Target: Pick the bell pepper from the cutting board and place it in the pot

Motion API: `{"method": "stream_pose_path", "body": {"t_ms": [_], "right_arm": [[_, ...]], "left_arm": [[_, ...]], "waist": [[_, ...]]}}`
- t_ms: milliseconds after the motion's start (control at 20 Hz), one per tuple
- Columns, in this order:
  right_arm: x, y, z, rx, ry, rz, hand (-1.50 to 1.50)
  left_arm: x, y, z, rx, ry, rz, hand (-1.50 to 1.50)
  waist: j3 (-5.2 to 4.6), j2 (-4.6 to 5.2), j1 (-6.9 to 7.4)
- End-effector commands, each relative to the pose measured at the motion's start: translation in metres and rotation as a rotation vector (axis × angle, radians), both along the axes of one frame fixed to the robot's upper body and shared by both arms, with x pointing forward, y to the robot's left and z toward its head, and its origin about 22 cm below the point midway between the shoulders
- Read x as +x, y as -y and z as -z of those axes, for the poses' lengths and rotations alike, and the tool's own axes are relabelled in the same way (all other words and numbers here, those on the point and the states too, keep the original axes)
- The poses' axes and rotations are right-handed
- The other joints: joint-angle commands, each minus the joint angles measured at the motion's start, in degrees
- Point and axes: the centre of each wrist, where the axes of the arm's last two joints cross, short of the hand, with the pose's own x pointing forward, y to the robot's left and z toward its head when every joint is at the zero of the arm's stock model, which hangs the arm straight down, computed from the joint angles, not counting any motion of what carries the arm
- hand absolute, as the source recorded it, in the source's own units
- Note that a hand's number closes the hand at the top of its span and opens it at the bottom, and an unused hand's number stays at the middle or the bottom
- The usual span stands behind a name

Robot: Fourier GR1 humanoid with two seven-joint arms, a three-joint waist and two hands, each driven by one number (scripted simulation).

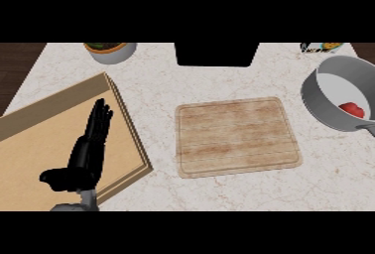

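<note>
Marbled white tabletop (219, 193) carries a bare wooden cutting board (236, 136) at centre. At three o'clock the grey pot (330, 106), cut off by the edge, holds the red bell pepper (352, 109); its long axis cannot be told. At eight o'clock the left robot hand (84, 154) rests flat, fingers straight, holding nothing, over a tan board (44, 134).

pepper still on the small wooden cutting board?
No: the small wooden cutting board lies bare, and the red bell pepper sits inside the grey metal pot at the right.

Red bell pepper (352, 109), grey pot (322, 101), white-veined marble counter (219, 74).
</note>
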Motion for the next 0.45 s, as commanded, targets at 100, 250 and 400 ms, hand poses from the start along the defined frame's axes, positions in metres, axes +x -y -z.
{"method": "stream_pose_path", "body": {"t_ms": [100,250,400], "right_arm": [[-0.005,0.006,-0.005,0.043,0.061,0.061,-1.5],[-0.04,0.024,-0.011,0.045,0.088,0.13,-1.5],[-0.049,0.025,-0.003,0.049,0.073,0.169,-1.5]], "left_arm": [[-0.002,0.017,0.002,-0.009,0.009,0.006,0.0],[-0.009,0.003,0.003,-0.009,0.014,0.013,0.0],[-0.008,-0.001,-0.001,-0.008,-0.006,-0.007,0.0]], "waist": [[0.06,0.05,0.3],[0.19,0.12,0.16],[0.25,0.15,0.28]]}}
